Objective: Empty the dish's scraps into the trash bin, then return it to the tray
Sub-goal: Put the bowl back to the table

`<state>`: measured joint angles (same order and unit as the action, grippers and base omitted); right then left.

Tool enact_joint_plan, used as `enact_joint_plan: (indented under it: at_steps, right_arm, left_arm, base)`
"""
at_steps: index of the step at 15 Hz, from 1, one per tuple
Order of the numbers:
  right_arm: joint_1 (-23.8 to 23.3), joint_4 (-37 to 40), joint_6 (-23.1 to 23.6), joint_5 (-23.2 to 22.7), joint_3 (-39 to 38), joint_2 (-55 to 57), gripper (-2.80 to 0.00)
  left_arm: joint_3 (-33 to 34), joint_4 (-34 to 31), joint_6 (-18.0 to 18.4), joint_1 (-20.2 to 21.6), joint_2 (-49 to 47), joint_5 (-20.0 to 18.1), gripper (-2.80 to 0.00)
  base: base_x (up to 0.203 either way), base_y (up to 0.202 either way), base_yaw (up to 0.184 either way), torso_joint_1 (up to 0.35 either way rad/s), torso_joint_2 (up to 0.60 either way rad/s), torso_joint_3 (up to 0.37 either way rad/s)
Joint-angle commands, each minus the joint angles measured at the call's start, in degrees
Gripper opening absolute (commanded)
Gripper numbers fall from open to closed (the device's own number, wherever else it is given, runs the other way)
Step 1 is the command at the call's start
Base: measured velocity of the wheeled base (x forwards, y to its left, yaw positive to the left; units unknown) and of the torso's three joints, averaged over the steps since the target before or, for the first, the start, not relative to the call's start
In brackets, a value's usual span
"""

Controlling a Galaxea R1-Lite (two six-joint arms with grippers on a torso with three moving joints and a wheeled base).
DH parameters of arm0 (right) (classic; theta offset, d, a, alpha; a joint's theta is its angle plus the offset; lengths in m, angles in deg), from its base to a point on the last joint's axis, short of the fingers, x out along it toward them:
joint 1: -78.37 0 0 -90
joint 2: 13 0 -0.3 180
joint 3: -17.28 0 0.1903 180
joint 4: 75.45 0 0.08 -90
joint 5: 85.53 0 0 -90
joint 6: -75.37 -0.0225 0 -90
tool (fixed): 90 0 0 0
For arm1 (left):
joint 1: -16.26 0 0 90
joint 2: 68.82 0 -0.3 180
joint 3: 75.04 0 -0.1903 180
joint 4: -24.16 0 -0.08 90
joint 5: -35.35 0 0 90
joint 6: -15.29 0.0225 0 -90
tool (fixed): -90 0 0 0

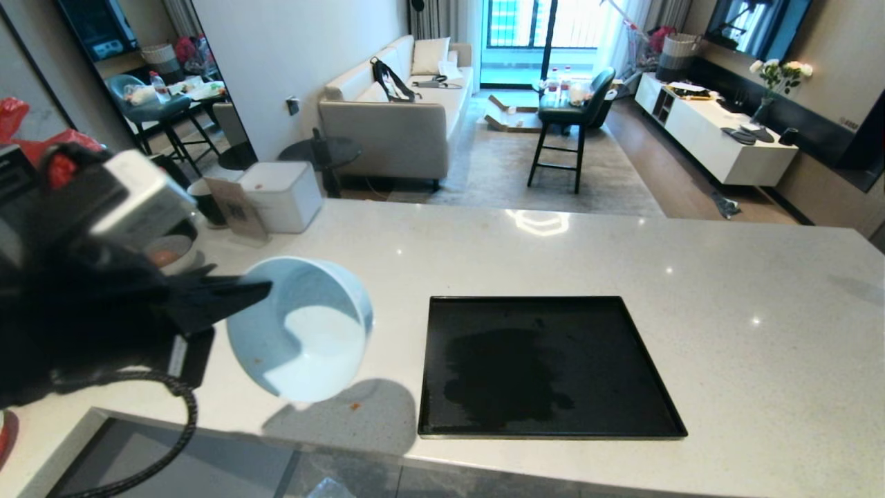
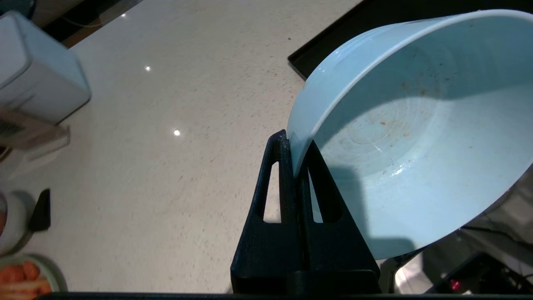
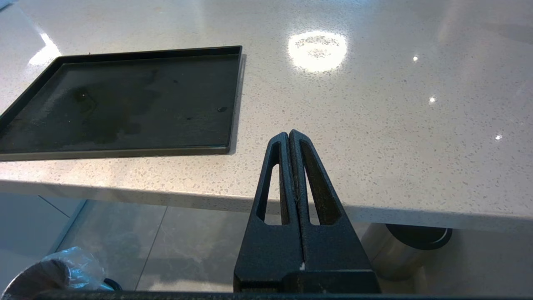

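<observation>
Dish (image 1: 304,332) pinched at rim by left gripper (image 2: 296,166), tilted, emptied; tray (image 1: 650,373) lies to its right on table (image 1: 760,277); right gripper (image 3: 290,137) fingers pressed together, parked.

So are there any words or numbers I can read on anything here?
None can be read.
Card leaning by the white box: dark print, too blurred to read.
Dish, held by the left gripper: no writing.
Tray: no writing.

A home's open living room: sofa (image 1: 397,117), TV cabinet (image 1: 712,135) and stone kitchen counter (image 1: 726,277).
</observation>
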<state>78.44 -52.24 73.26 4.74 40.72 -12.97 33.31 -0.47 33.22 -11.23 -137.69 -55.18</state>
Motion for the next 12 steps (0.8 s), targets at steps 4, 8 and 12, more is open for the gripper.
enact_joint_plan:
  at_steps: [4, 8, 12]
  right_arm:
    - [0.0, 0.0, 0.0, 0.0, 0.0, 0.0, -2.8]
    - [0.0, 0.0, 0.0, 0.0, 0.0, 0.0, -2.8]
    - [0.0, 0.0, 0.0, 0.0, 0.0, 0.0, -2.8]
  left_arm:
    - [-13.5, -0.2, 6.8, -8.5, -24.6, 0.9, -2.8]
    - [-25.5, -0.2, 11.1, -13.0, -38.5, 4.7, -2.8]
    - [-36.0, -9.7, 16.5, -14.8, -47.0, 5.5, -2.8]
  base:
    - [0.0, 0.0, 0.0, 0.0, 0.0, 0.0]
    - [0.0, 0.0, 0.0, 0.0, 0.0, 0.0]
    - [0.0, 0.0, 0.0, 0.0, 0.0, 0.0]
